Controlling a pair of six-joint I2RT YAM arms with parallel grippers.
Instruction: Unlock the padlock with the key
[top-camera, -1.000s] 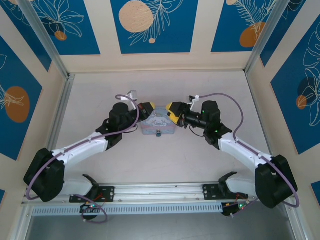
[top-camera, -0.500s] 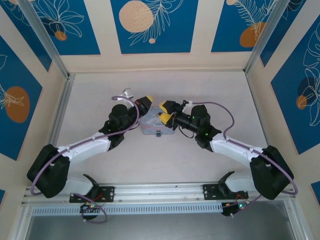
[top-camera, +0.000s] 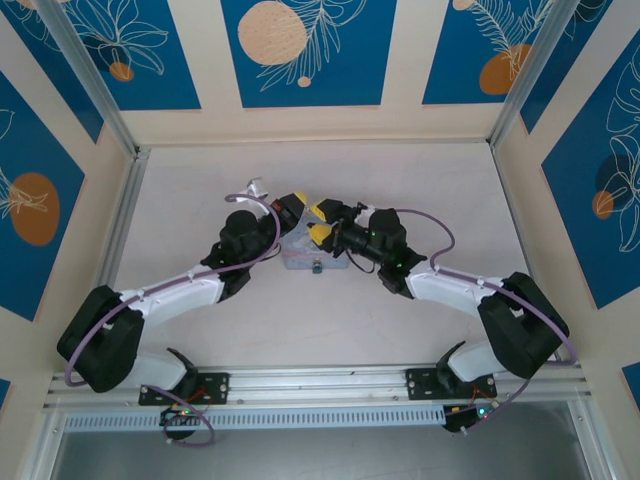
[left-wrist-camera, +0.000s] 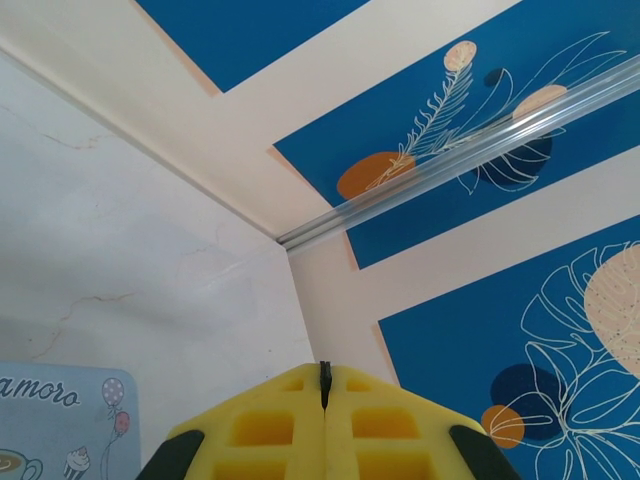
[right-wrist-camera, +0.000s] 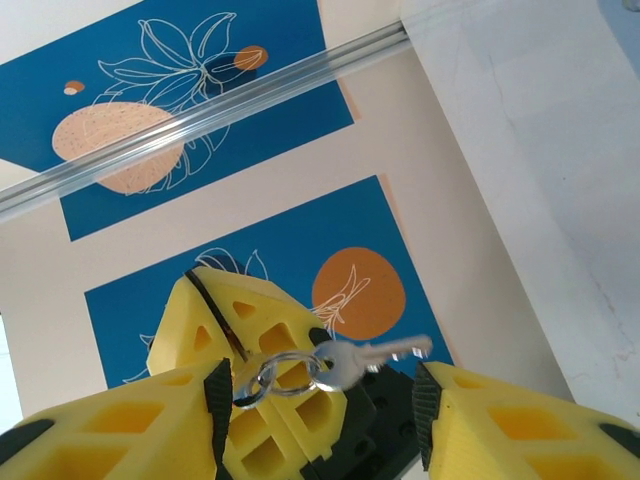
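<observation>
Student: Padlock (top-camera: 316, 267) position, relative to the tin box (top-camera: 300, 255)?

Instructor: Tiny dark bluish body, seen from the top camera touching the middle of the tin box's near edge, on the side toward the arm bases. It lies apart from both grippers.

Student: And above the tin box?

Instructor: The grippers meet over its far half. The left gripper (top-camera: 293, 207) hangs above the far-left part, its yellow fingers pressed flat together. In the right wrist view they pinch a small key ring (right-wrist-camera: 278, 378), and the silver key (right-wrist-camera: 350, 362) juts sideways from it with its toothed blade free in the air. The right gripper (top-camera: 320, 221) comes in from the tin box's right with its jaws parted. The key lies in the gap between its two fingers, touching neither as far as can be seen.

Student: The lid?

Instructor: Pale blue, printed with balloons, a cupcake and script. A corner of it (left-wrist-camera: 60, 430) shows beside the left gripper's fingertips in the left wrist view.

Student: Beyond the tin box?

Instructor: Pale marbled table (top-camera: 400, 180), then a back wall of cream bands and blue leaf-patterned panels (top-camera: 308, 50).
</observation>
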